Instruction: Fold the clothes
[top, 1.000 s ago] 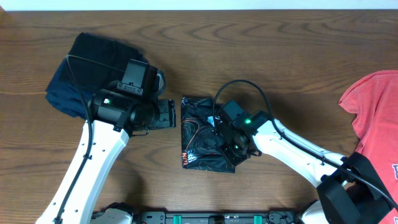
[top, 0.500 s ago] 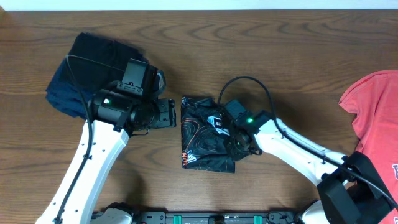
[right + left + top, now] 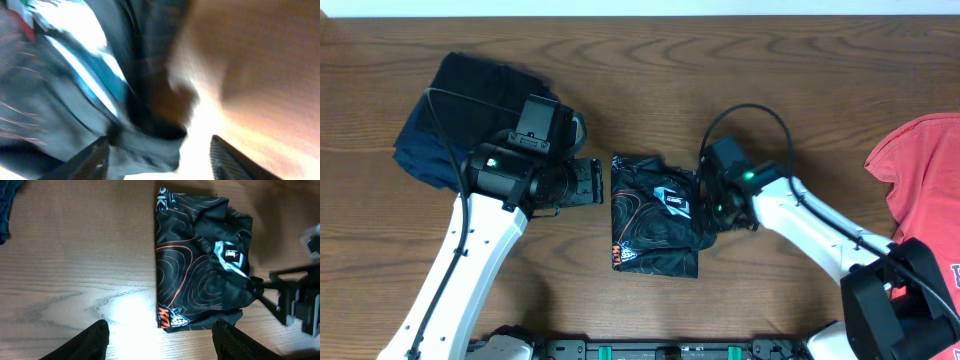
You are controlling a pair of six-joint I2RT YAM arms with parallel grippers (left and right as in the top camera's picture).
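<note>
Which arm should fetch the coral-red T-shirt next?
Right, likely. The coral-red T-shirt lies far right, on that arm's side; the left hand sits across the black jersey, farther off.

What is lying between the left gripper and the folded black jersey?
Nothing: only a narrow strip of bare table separates the left gripper and black jersey, as the overhead view shows.

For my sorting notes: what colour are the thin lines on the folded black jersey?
Orange, on the jersey; clearest in the left wrist view.
</note>
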